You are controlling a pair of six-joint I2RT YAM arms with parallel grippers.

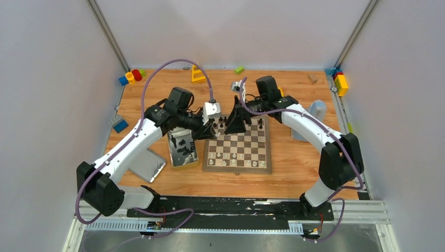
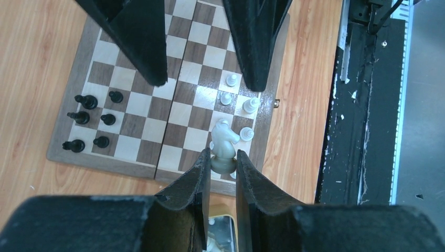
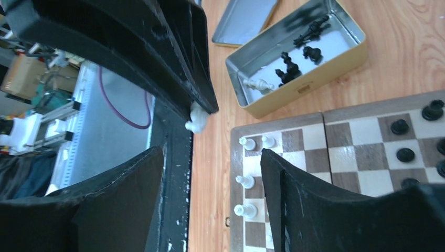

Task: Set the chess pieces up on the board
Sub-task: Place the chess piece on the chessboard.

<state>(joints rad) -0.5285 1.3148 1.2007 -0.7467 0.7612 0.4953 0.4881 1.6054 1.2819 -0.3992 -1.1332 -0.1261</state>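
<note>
The board (image 1: 246, 152) lies mid-table. Several pale pieces (image 1: 233, 161) stand along its near rows and several black pieces (image 1: 261, 124) at its far edge. My left gripper (image 1: 208, 131) is shut on a pale knight (image 2: 223, 144) and holds it by the base above the board's corner near the pale pieces (image 2: 245, 134). The black pieces (image 2: 86, 101) show at the left of that view. My right gripper (image 1: 236, 122) hangs open and empty over the far part of the board. In its own view (image 3: 210, 152) it hangs over the board's edge, with the knight (image 3: 198, 119) above it.
A silver tin (image 1: 182, 147) with black pieces and some pale pieces (image 3: 260, 84) stands left of the board, its lid (image 1: 148, 165) further left. Toy blocks lie at the back left (image 1: 131, 76), back middle (image 1: 198, 74) and back right (image 1: 340, 81).
</note>
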